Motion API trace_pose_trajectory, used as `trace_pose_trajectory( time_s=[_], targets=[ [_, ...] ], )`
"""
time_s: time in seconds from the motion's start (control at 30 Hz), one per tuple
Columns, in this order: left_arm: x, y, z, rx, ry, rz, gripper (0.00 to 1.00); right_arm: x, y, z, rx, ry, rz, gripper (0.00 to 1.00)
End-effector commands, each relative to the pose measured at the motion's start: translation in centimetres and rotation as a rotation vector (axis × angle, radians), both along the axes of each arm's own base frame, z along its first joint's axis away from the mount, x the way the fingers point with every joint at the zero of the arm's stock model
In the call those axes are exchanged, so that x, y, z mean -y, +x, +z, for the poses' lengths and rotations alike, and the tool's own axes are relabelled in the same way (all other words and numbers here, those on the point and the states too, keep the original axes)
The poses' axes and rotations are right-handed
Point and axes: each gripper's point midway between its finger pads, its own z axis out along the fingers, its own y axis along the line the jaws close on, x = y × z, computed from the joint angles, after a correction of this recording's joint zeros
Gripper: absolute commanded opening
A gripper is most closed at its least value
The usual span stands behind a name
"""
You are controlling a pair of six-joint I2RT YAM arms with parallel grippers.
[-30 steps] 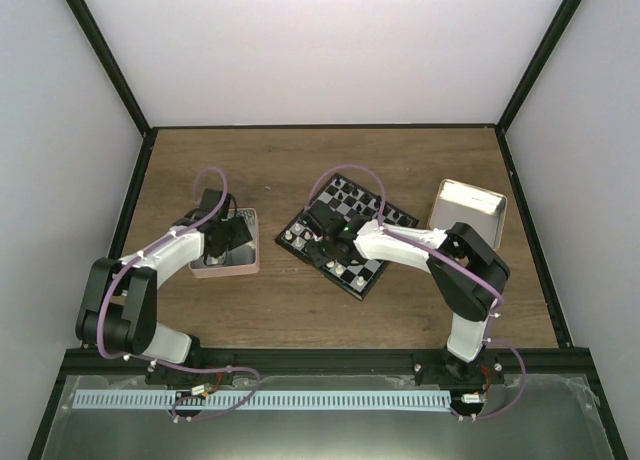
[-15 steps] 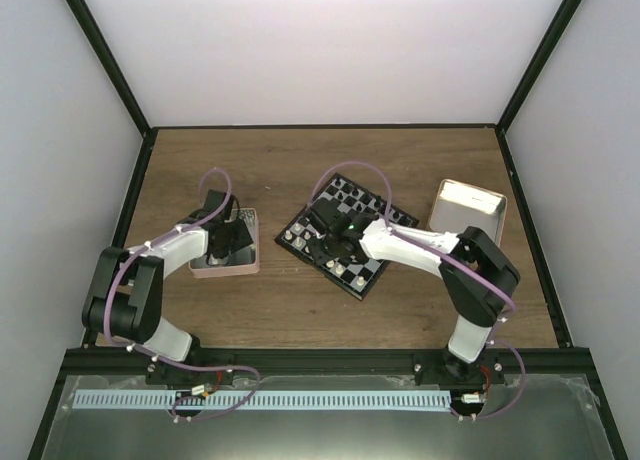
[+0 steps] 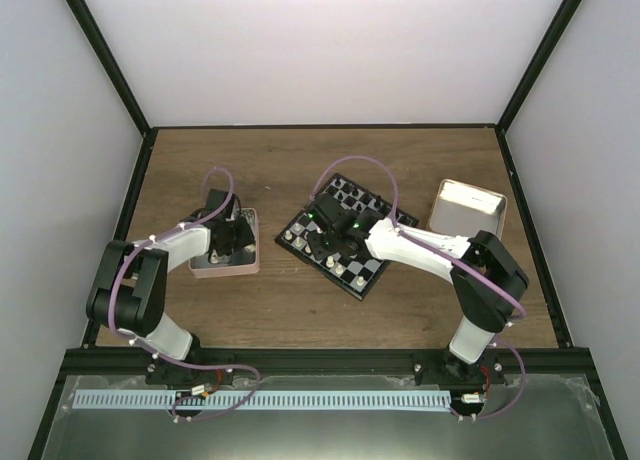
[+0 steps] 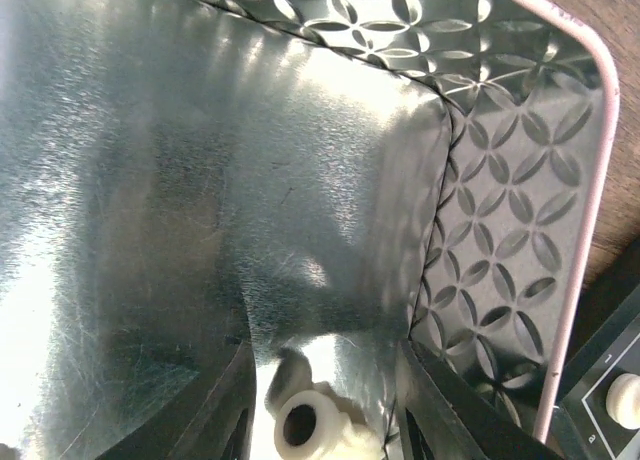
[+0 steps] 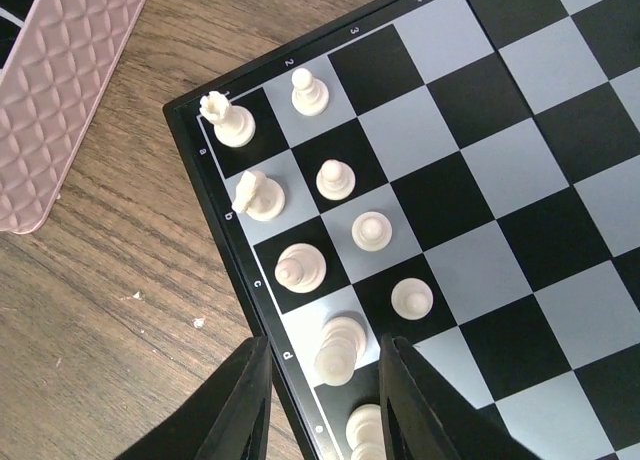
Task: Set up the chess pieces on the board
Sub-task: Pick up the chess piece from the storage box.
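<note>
From above, the board (image 3: 390,214) is lying skewed in the middle of the surface (image 3: 280,170), with the pink tray (image 3: 252,250) on its left and a tan box (image 3: 467,212) on its right; the arms are hiding both pairs of jaws there. Only the right wrist view is showing the chess pieces (image 5: 335,180) clearly: cream ones are standing in two rows at the board's corner. The right jaws are standing parted above the pieces. In the left wrist view, the left jaws are standing apart inside the tray around a cream piece (image 4: 310,425), partly cut off; I cannot tell whether they are touching it.
</note>
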Motion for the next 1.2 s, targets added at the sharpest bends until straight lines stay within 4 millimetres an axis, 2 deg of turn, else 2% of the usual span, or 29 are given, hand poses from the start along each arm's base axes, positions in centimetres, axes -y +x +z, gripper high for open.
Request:
trace_pose_trajectory(
  time_s=[0.0,0.2,0.3,0.53,0.67,0.83,1.03,1.17],
  targets=[
    [-0.7,-1.2,-0.6,-0.055,0.031,0.013,0.42,-0.5,1.0,2.3,0.046,0.042,-0.022,0.31],
    [-1.0,-1.7,0.4,-0.043,0.033,0.038,0.44,-0.6,1.0,2.2,0.043,0.046,-0.018,0.31],
    [-0.8,-2.0,0.2,-0.048,0.013,0.059,0.43,-0.7,1.0,2.2,0.042,0.05,-0.015,0.31],
    [1.1,-2.2,-0.9,-0.067,-0.083,0.023,0.4,-0.7,0.9,2.1,0.04,0.048,-0.014,0.31],
    [1.1,-2.1,-1.2,-0.075,-0.094,0.05,0.34,-0.6,0.9,2.0,0.041,0.046,-0.016,0.31],
    [0.7,-2.3,-1.3,-0.075,-0.085,0.071,0.2,-0.5,0.8,2.1,0.041,0.049,-0.022,0.31],
    [-0.3,-1.8,-0.3,-0.008,-0.055,0.113,0.16,-0.9,0.7,2.7,0.045,0.091,-0.022,0.31],
    [-0.9,-1.3,1.7,0.078,-0.055,0.148,0.15,-1.6,0.4,3.7,0.046,0.162,-0.014,0.31]
  ],
)
